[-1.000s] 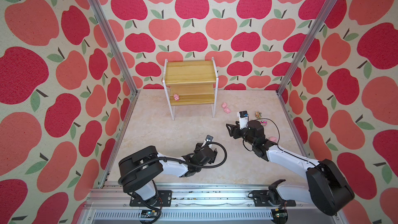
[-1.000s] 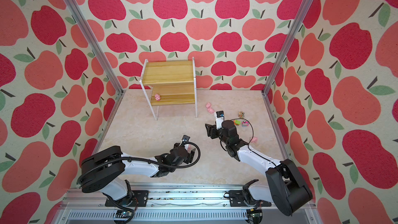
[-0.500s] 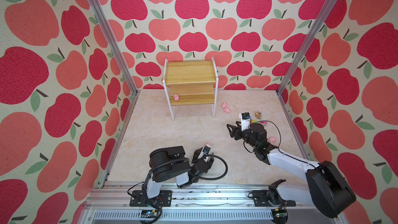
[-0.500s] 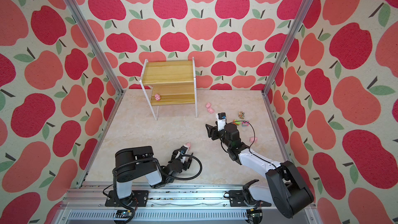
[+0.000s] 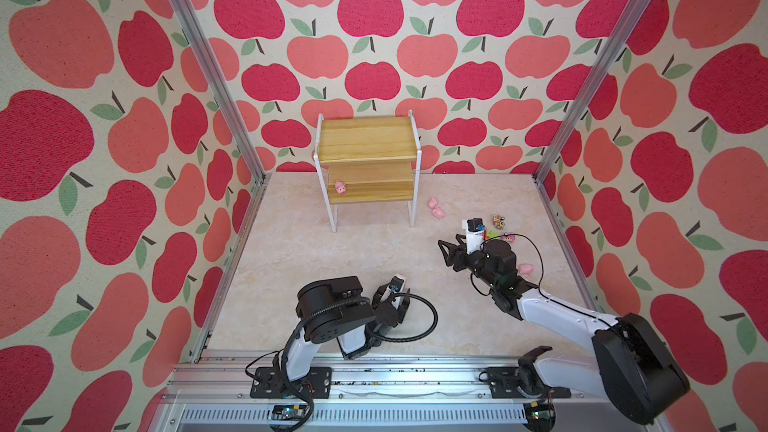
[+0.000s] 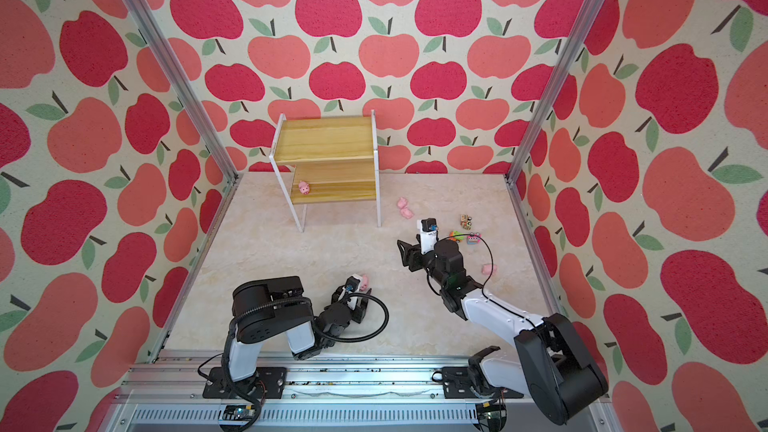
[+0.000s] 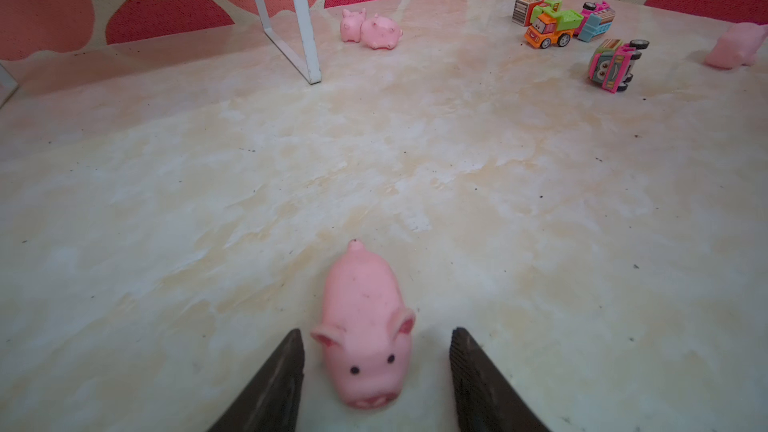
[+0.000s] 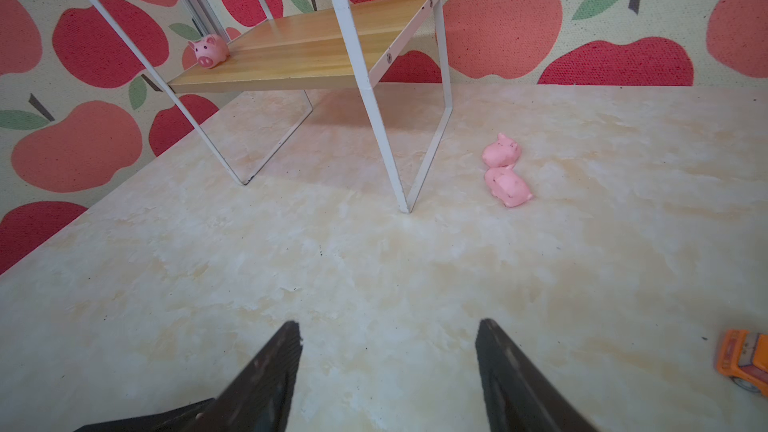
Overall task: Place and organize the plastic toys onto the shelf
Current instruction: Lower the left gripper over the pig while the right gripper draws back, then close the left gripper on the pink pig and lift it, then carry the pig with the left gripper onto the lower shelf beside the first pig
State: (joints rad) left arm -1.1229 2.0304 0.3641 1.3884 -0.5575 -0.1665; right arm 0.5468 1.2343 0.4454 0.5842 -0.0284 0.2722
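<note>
One pink pig (image 5: 340,188) is seen on the low board of the shelf (image 5: 368,139). Two more pigs (image 5: 435,207) are laid on the counter (image 5: 332,251) just right of the shelf, the trucks (image 5: 498,221) farther right. Well in front of the shelf, a fourth pig (image 7: 361,297) is framed, not squeezed, by the half-open left hand (image 7: 376,332). The right hand (image 8: 388,326) is held wide and empty.

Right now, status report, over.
Left tool open astride near pig, not gripped. Right tool open, empty. Far pig on shelf. Nothing in the way.
</note>
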